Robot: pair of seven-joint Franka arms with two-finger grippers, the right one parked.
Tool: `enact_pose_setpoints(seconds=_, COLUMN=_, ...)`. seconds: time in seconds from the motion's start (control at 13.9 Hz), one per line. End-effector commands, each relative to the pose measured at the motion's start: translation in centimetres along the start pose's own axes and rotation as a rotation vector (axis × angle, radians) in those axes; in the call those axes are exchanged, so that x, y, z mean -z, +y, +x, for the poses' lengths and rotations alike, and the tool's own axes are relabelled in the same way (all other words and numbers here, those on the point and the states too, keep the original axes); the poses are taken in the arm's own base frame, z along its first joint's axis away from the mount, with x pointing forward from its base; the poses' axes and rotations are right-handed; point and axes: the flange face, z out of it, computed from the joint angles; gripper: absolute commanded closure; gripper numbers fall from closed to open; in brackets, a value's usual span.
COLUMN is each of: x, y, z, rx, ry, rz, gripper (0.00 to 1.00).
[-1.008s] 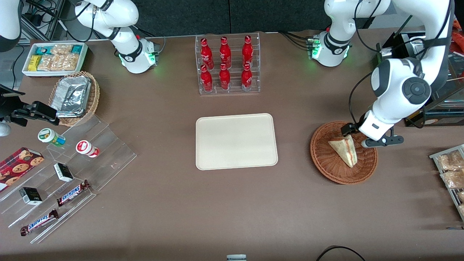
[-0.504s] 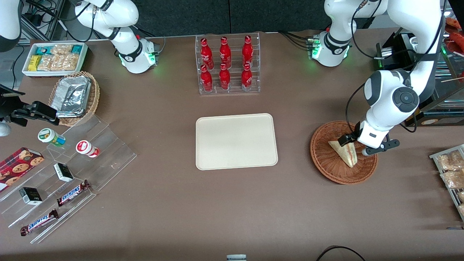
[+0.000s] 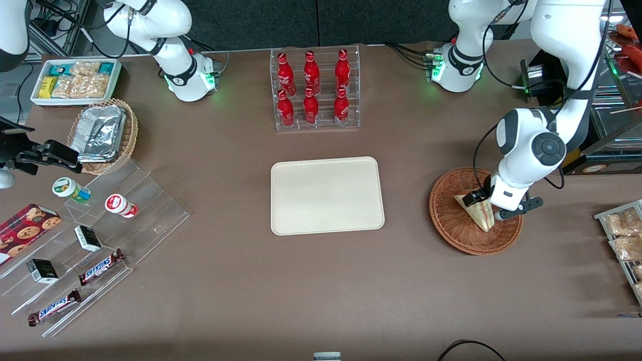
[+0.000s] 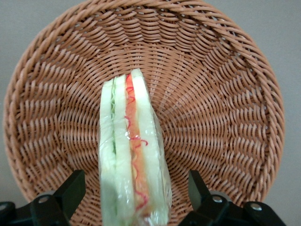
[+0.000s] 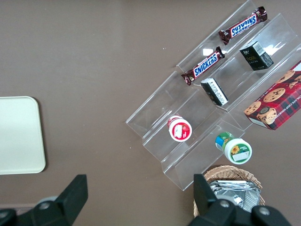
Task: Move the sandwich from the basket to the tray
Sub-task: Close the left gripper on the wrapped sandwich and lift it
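Observation:
The sandwich [image 3: 480,216] [image 4: 134,141], a plastic-wrapped wedge of white bread with an orange and green filling stripe, lies on its side in the reddish-brown wicker basket [image 3: 448,226] [image 4: 225,94]. My gripper [image 3: 485,206] [image 4: 134,193] is still above the basket, open, with one black finger to each side above the sandwich's thick end. A gap shows between each finger and the wrap. The cream tray [image 3: 327,195] sits bare at mid-table, beside the basket toward the parked arm's end.
A clear rack of red bottles [image 3: 312,90] stands farther from the front camera than the tray. Snack bags on a rack [image 3: 624,240] and dark equipment [image 3: 602,145] flank the basket at the working arm's end. Stepped acrylic shelves with candy bars [image 3: 90,235] lie toward the parked arm's end.
The gripper has come down toward the basket and shifted slightly toward the tray, so its open fingers are now lined up above the sandwich. The sandwich and basket have not moved.

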Motion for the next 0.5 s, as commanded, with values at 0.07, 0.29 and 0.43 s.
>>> enact_pose_setpoints(seconds=0.07, x=-0.4, y=-0.2, z=-0.3, rx=0.025, ry=0.013, rz=-0.005, gripper=0.85)
enact_pose_setpoints(seconds=0.29, x=0.2, y=-0.6, z=-0.1, rx=0.033, ry=0.014, rz=-0.004, gripper=1.0)
enact_pose_setpoints(seconds=0.43, x=1.0, y=-0.5, z=0.0, rx=0.029, ry=0.007, rz=0.003, gripper=1.0)
